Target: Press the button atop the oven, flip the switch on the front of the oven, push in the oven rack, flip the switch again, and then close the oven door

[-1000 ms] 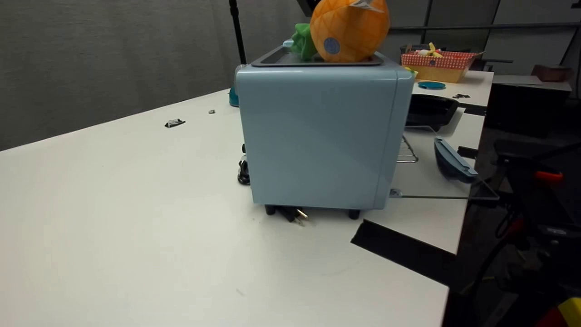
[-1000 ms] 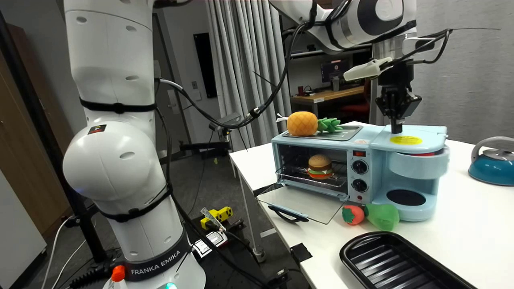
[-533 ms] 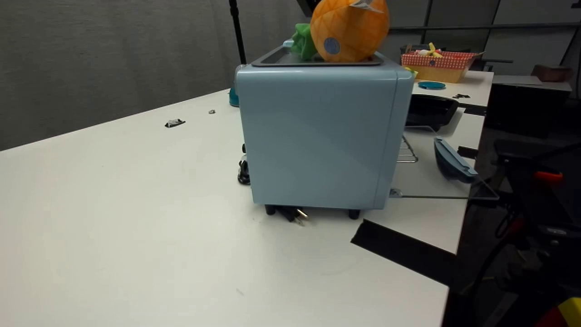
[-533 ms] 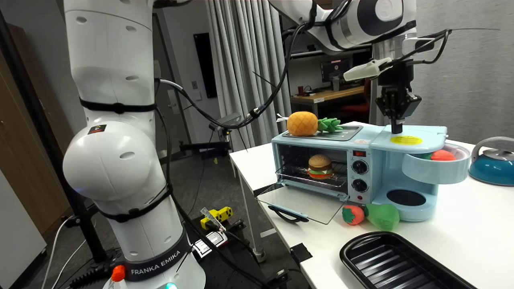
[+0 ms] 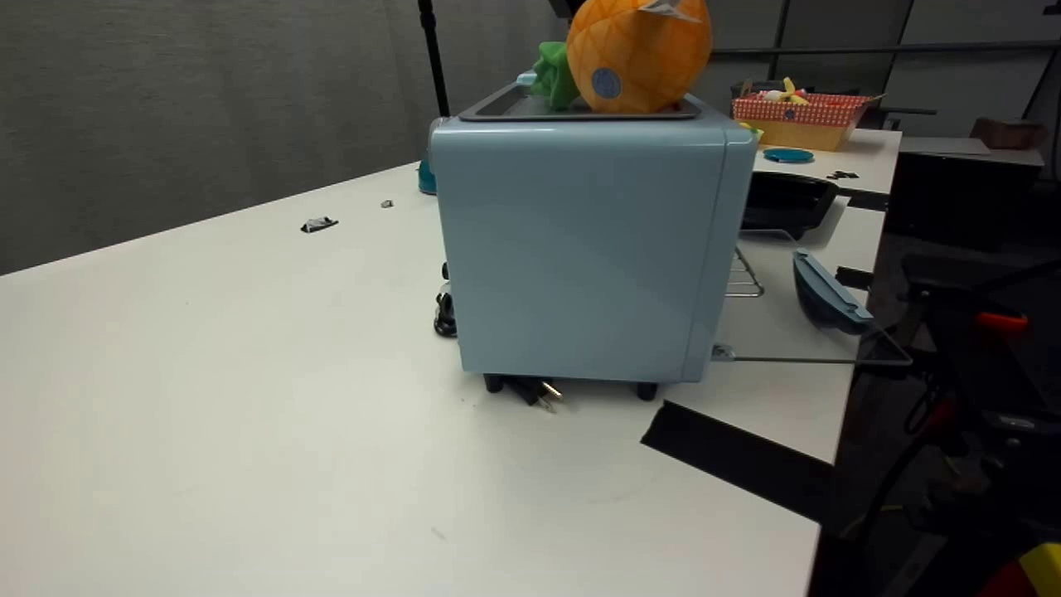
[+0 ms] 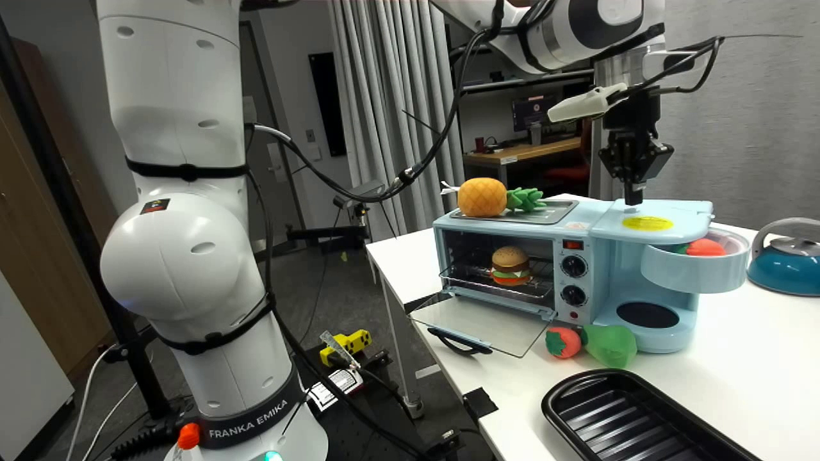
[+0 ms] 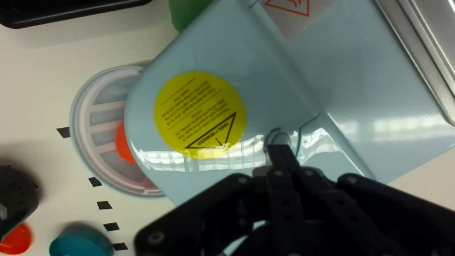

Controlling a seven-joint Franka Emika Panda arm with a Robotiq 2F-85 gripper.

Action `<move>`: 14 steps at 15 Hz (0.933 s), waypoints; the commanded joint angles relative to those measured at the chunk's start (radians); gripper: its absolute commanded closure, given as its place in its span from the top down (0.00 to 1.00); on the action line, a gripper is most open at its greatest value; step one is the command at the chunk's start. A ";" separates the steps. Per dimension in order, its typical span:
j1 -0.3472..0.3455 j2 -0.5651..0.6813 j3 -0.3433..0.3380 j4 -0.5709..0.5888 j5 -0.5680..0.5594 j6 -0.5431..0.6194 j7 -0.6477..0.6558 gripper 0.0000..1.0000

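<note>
Oven point(image 6: 601, 275), set on a white table point(image 6: 756, 358), sits beneath the gripper point(image 6: 633, 198), whose fingers are drawn together with nothing showing between them. They point down at the round button point(image 7: 279, 138) of the lid point(image 7: 263, 85); in the wrist view that button lies at 12 o'clock, right by the tip. Whether they touch is hard to tell, though in an exterior view a slight gap seems to show. Outward from there, between 4 and 5 o'clock, a round basket point(image 6: 695, 272) stands swung out from beneath the lid, so the button step looks done. The coming move turns on the front: the red rectangle point(image 6: 573, 244), probably the switch, lies near 8 o'clock, lower than the lid and on an upright face. Since the fingers aim straight down, they will likely have to travel forward past the warning label point(image 7: 295, 17), at 12 o'clock in the wrist view, before descending. The oven's long axis runs roughly from 9 to 3 o'clock in an exterior view; farther out, near 8 o'clock, are the wire rack point(image 6: 479, 285), bearing a burger point(image 6: 510, 266), and the lowered glass door point(image 6: 480, 323), both left for later steps.
</note>
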 commanded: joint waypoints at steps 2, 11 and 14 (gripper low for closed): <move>-0.014 -0.086 0.014 -0.005 0.043 -0.044 -0.096 0.00; -0.013 -0.283 0.021 -0.156 0.173 -0.032 -0.386 0.27; -0.008 -0.341 0.015 -0.227 0.192 -0.016 -0.472 0.38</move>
